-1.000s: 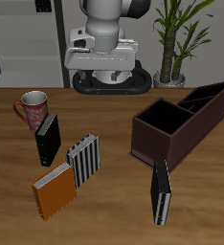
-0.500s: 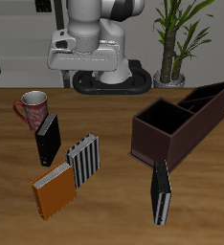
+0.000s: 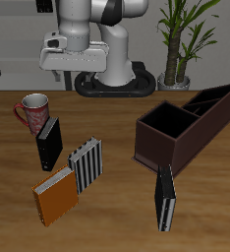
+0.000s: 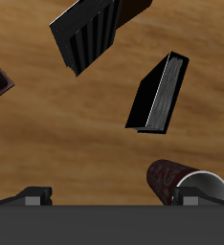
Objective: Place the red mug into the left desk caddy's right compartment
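Dark red speckled ceramic mug [image 3: 32, 110], far back beside an upright black book [image 3: 49, 144], looks rigid, slick and chippable, best pinched across its rim; the gripper [image 3: 70, 65] hovers above, state untellable.

You are looking down on a warm brown wooden counter [image 3: 117, 212] with a visible grain, evenly lit and casting only soft shadows. Behind its back edge you see a green leafy potted plant [image 3: 182, 34] standing in a pale grey pot. A light grey wall fills the space behind it. Off to one side you can make out a pale grey shelving unit [image 3: 17, 44] with dark gaps between its shelves. In the wrist view you see the same wood grain running across the counter.
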